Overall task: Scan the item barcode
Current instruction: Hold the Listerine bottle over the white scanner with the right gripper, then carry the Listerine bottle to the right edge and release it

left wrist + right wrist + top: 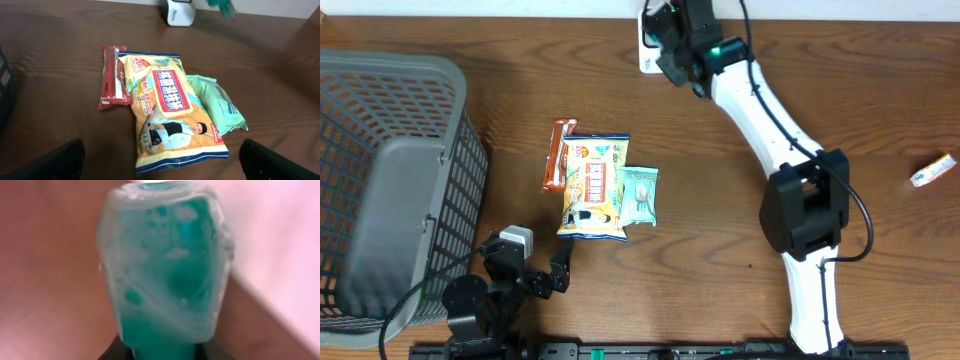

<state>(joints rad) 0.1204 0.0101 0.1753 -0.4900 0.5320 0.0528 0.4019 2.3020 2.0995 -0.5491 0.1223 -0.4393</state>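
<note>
**Teal packet held at the scanner by the far edge of the bench**

The right fingers (667,47) were seen clamped on a teal packet (165,265), held up beside the white scanner (648,52) at the far edge of the bench (840,90); in the left wrist view the packet was only a blur just right of the scanner. The left fingers (525,265) were spread wide with nothing between them, raised at the near edge. Near the middle a yellow snack bag (593,187) was laid partly over a red bar (558,155) and touched a green pack (640,195). A grey basket (390,190) was set along the left edge.
</note>
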